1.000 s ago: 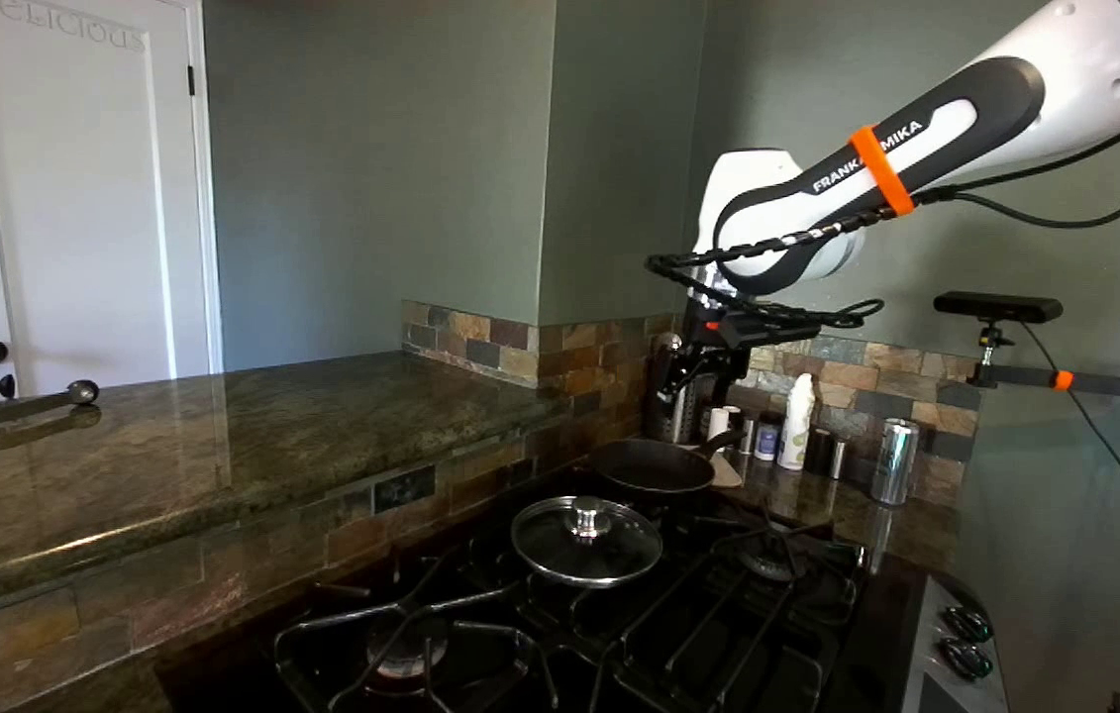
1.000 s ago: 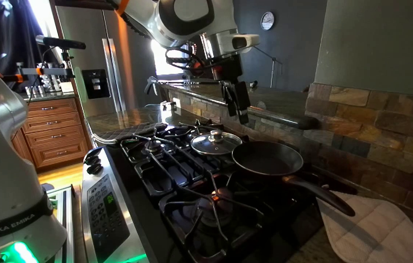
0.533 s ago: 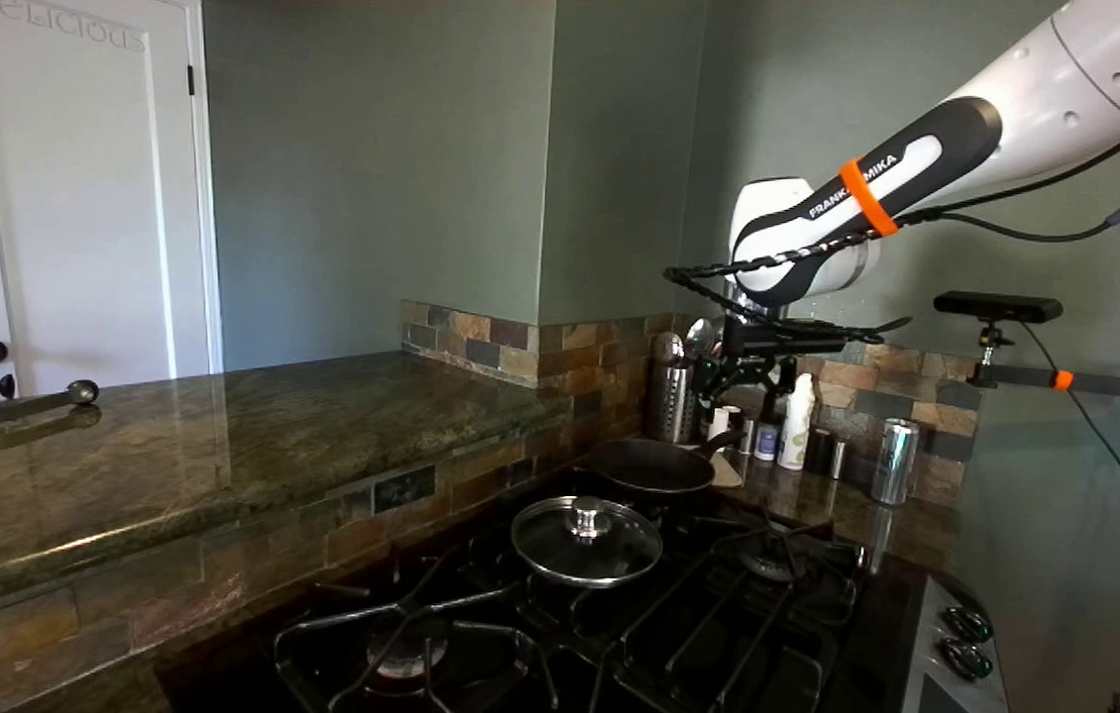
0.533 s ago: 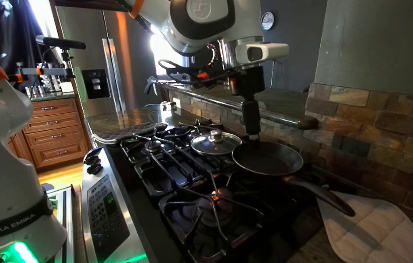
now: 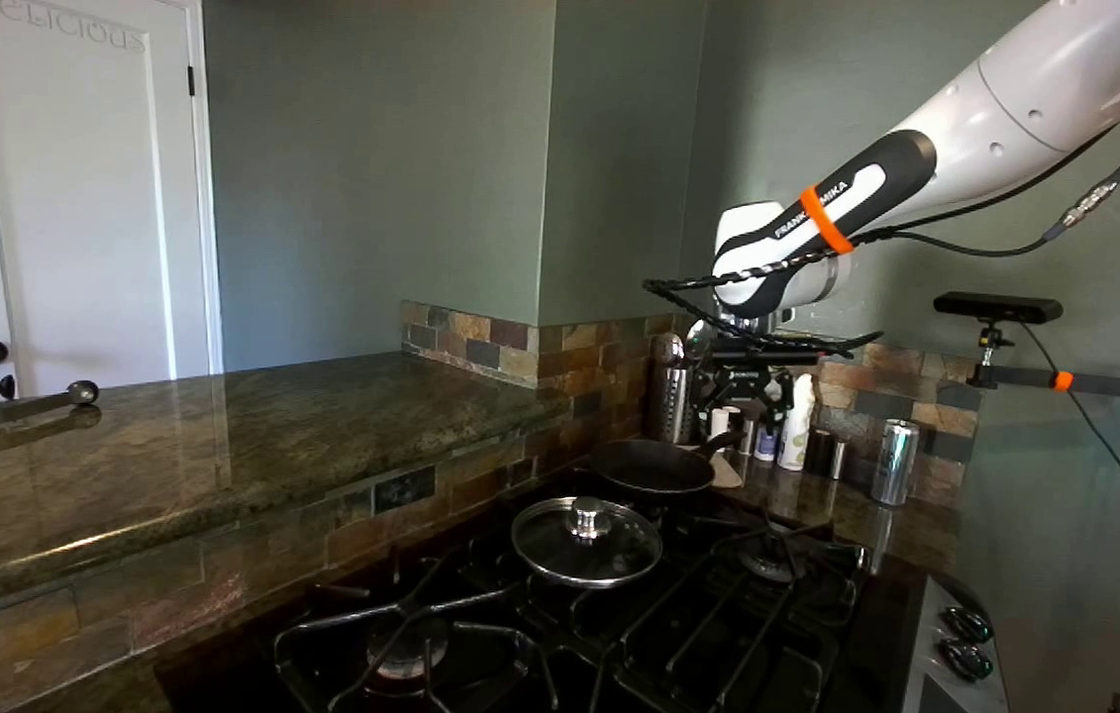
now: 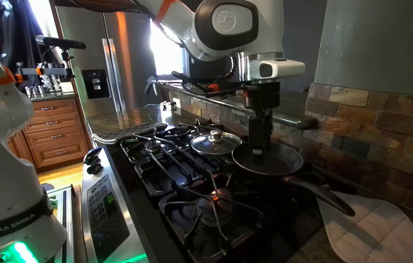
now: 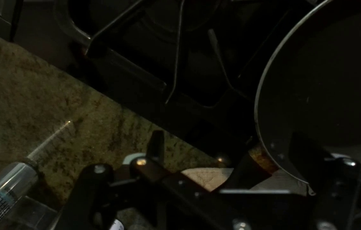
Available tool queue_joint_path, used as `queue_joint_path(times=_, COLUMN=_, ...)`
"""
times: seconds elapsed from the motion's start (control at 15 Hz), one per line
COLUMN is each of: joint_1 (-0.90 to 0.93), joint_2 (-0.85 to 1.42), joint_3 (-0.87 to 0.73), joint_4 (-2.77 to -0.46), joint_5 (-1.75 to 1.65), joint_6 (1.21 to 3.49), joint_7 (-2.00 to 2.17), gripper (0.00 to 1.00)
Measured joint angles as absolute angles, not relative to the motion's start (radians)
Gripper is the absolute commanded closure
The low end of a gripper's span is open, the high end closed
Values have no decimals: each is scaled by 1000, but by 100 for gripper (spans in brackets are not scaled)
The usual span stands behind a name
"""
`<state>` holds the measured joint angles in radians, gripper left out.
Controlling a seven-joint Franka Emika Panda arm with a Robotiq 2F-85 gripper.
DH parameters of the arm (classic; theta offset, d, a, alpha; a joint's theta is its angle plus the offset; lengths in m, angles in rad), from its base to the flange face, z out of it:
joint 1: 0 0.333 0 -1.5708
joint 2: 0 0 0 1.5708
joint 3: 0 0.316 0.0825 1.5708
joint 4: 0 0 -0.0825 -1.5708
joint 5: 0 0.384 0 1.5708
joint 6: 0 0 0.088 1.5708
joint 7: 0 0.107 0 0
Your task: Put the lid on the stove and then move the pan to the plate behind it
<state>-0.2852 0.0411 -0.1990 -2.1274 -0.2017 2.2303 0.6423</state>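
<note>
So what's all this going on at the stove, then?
A white-and-black robot arm reaches over a black gas stove with iron grates. Its black mechanical hand hangs open and empty near a shallow, round, dark pan. The round glass lid with a silvery rim and knob already sits on the stove, beside the pan. The arm may next go for the pan's dark handle, which points over a white quilted pad.

The glass lid [image 5: 586,548] (silver-rimmed) lies flat on the black stove [image 6: 191,190], just beside the dark pan [image 6: 279,162].
</note>
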Motion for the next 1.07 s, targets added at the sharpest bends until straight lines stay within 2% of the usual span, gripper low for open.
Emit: queue_joint_path(times=1.07, joint_1=-292, joint_2=258, joint_3=-296, joint_4=-1917, joint_5=-2, joint_6=2234, joint_7=684, gripper=0)
